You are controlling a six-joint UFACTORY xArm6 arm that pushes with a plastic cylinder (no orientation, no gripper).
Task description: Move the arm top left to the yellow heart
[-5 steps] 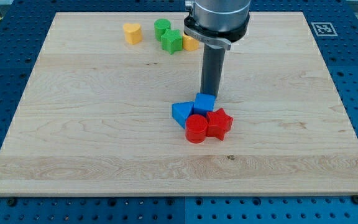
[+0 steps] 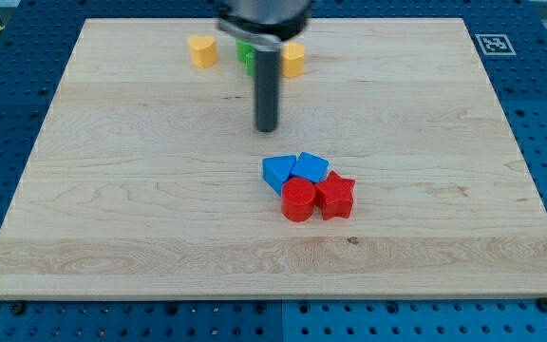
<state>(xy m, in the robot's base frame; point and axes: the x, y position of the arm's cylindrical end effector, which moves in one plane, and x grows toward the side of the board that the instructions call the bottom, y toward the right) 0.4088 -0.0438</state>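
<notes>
The yellow heart (image 2: 201, 49) lies far up the counter (image 2: 112, 190), near its top edge and left of centre, with bare wood all round it. Just to its 3 o'clock a green block (image 2: 245, 52) shows only as a sliver behind the rod, too hidden to tell its shape.

My tip (image 2: 267, 129) rests on open wood in the middle of the counter and touches no block. There are no fingers on this arm to clench or release, only the plain rod, and it carries nothing. From my tip the heart sits at about 11 o'clock, well apart. A second yellow block (image 2: 293, 59) sits at about 1 o'clock from my tip, beside the rod, its shape unclear.

At 5 o'clock from my tip is a tight cluster, near but apart: a blue triangle (image 2: 276, 173) and a blue block (image 2: 310, 167) side by side, with a red cylinder (image 2: 298, 200) and a red star (image 2: 335, 196) pressed against them from below.

I judge the step in hand to be the approach, with the goal spot at the heart's own 10 to 11 o'clock corner not yet reached. A straight line from here would run into the heart or clip the green block. The next move therefore calls for swinging out toward 9 o'clock first, passing below and left of the heart with a clear gap, and then rising to its upper-left side. There is little counter between the heart and the top edge, so the last stretch wants care.
</notes>
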